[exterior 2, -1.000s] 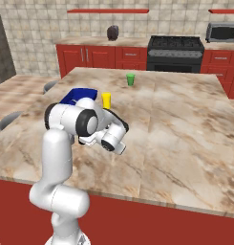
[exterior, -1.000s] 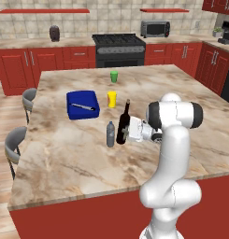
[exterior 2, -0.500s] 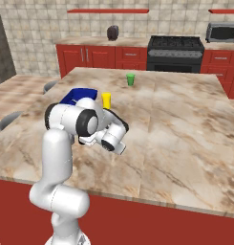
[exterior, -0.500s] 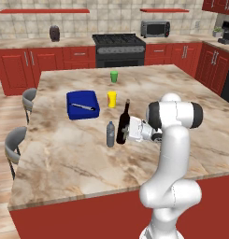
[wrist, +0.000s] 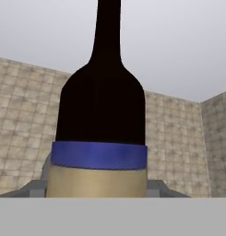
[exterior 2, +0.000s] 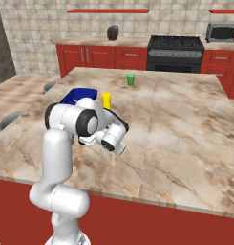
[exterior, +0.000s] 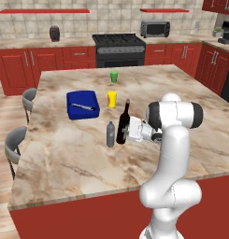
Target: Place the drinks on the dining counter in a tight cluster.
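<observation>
The gripper [exterior: 126, 132] apparently clasped the upright wine bottle [exterior: 123, 123]; the grey bottle [exterior: 110, 134] stood at its nine o'clock.

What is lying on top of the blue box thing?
A thin silvery utensil lies on top of the blue box, slanted across it. It is too small to tell what kind. Anything underneath the box is covered.

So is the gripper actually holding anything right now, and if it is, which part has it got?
The gripper is at the lower body of the wine bottle, level with its label, and appears closed on it. The fingertips are hidden, so the grip is likely, not certain.
</observation>
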Motion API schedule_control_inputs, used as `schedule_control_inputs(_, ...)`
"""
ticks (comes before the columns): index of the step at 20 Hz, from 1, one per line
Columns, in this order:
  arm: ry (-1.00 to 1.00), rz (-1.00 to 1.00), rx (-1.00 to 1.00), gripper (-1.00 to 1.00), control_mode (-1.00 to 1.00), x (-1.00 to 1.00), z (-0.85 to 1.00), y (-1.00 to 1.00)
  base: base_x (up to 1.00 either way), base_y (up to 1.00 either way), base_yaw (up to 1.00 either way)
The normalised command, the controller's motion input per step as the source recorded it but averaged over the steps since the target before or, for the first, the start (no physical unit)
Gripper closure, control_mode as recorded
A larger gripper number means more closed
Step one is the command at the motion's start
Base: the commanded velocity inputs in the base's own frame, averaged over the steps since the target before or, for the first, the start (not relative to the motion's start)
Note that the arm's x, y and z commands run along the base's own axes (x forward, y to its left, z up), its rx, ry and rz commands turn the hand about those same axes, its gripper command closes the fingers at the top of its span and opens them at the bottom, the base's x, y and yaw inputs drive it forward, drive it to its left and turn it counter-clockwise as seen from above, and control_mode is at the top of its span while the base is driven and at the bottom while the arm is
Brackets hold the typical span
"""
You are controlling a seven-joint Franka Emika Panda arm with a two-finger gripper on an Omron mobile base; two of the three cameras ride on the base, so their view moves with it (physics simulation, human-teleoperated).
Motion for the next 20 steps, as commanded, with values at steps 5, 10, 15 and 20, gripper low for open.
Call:
schedule_control_inputs(5, 0.0, 0.0, 0.0, -1.0, -1.0, 0.0, 0.0, 0.0, 0.0, 0.0, 0.0)
schedule_control_inputs(10, 0.0, 0.0, 0.0, -1.0, -1.0, 0.0, 0.0, 0.0, 0.0, 0.0, 0.0)
schedule_control_inputs(15, 0.0, 0.0, 0.0, -1.0, -1.0, 0.0, 0.0, 0.0, 0.0, 0.0, 0.0)
schedule_control_inputs(20, 0.0, -0.01, 0.0, -1.0, -1.0, -0.04, 0.0, -0.09, 0.0, 0.0, 0.0)
